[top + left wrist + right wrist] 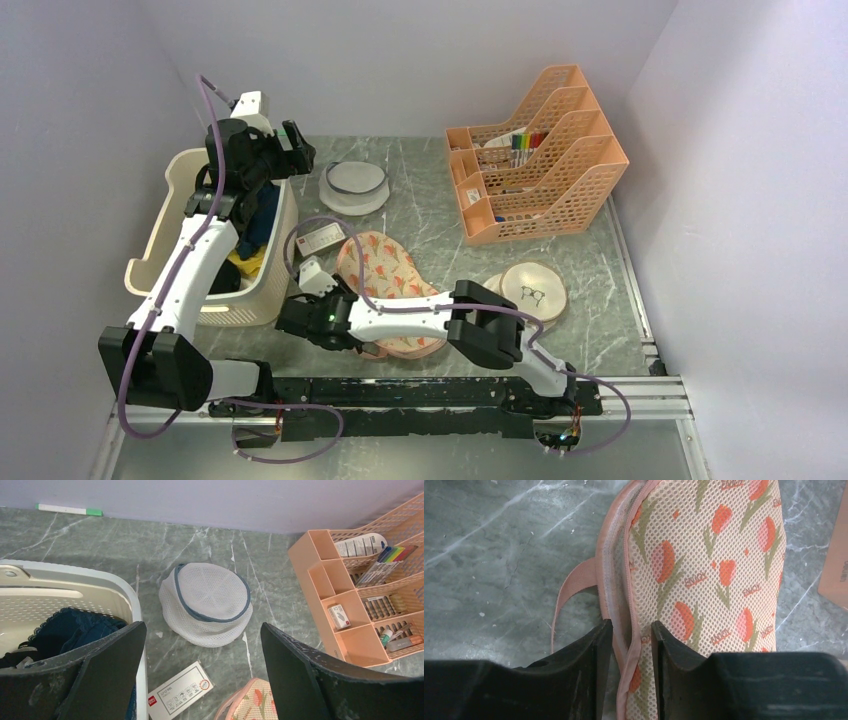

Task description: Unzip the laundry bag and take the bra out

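Note:
The laundry bag [385, 275], peach with red-pink flowers, lies flat on the table in front of the arms. Its pink zip edge and loop [569, 587] show in the right wrist view, and the bag [704, 570] looks open there. My right gripper [355, 335] is low at the bag's near left edge. Its fingers [631, 630] stand narrowly apart astride the zip edge, with a small gap on each side. My left gripper [285, 150] is wide open and empty, held high by the basket's far end [202, 630]. The bra is hidden.
A cream slotted basket [170, 250] with dark clothes stands at the left. A round white mesh pouch [353, 185] lies behind the bag and a small white card box [320, 240] beside it. An orange desk organizer [540, 160] stands at the back right, a disc with an eyeglasses drawing [535, 290] at the right.

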Action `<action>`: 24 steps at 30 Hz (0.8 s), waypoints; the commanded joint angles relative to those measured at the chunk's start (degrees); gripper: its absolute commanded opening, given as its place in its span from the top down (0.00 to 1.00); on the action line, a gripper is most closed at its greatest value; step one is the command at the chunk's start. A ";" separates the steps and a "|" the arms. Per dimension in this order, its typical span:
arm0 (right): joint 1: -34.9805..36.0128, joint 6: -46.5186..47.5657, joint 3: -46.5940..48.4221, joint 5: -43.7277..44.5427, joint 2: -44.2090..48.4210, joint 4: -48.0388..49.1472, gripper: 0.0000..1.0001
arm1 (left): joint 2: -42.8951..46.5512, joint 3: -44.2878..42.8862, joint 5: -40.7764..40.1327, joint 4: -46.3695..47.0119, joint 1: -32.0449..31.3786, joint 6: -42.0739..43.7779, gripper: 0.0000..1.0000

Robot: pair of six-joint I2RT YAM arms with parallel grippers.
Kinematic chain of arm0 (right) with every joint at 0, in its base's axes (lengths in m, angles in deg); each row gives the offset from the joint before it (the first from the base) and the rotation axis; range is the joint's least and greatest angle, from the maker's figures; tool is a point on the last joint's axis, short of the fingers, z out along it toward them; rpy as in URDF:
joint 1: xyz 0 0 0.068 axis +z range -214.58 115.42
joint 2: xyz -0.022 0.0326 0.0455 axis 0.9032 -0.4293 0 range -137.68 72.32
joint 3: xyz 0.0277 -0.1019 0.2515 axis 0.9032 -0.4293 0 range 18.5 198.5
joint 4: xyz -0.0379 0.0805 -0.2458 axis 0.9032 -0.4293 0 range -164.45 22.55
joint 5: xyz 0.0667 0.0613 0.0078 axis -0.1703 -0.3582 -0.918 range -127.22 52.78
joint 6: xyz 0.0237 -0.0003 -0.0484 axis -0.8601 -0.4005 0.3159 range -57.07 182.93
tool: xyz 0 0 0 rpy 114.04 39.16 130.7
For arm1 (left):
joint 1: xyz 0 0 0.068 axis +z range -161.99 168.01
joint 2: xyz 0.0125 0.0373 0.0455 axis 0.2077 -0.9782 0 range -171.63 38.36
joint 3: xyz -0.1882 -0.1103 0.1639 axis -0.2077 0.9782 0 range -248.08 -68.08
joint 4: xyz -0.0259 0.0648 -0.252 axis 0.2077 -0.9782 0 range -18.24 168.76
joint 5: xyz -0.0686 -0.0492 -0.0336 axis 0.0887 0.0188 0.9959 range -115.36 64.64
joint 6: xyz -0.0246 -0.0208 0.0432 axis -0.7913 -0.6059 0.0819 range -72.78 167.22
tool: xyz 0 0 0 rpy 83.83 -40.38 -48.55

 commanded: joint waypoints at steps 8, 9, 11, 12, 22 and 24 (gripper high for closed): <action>1.00 -2.90 6.51 9.96 -5.41 -7.01 0.76 | 0.51 -0.50 0.01 1.15 0.63 0.32 0.05; 1.06 -2.72 6.93 10.03 -5.81 -7.09 0.78 | 0.56 -0.41 0.14 1.28 0.71 0.29 0.04; 1.28 -2.64 7.54 10.23 -6.19 -7.09 0.84 | 0.23 -0.51 0.45 1.25 0.72 0.25 0.05; 1.47 -2.44 7.69 10.19 -6.13 -6.83 0.88 | 0.05 -0.63 0.54 1.16 0.72 0.23 0.05; -0.29 0.21 0.67 -5.91 7.33 -1.06 1.00 | 0.14 -0.81 -0.38 0.76 0.72 0.87 0.05; -2.24 0.47 -5.51 -16.89 13.52 6.46 1.00 | 0.16 -0.75 -0.85 0.78 0.72 1.12 0.05</action>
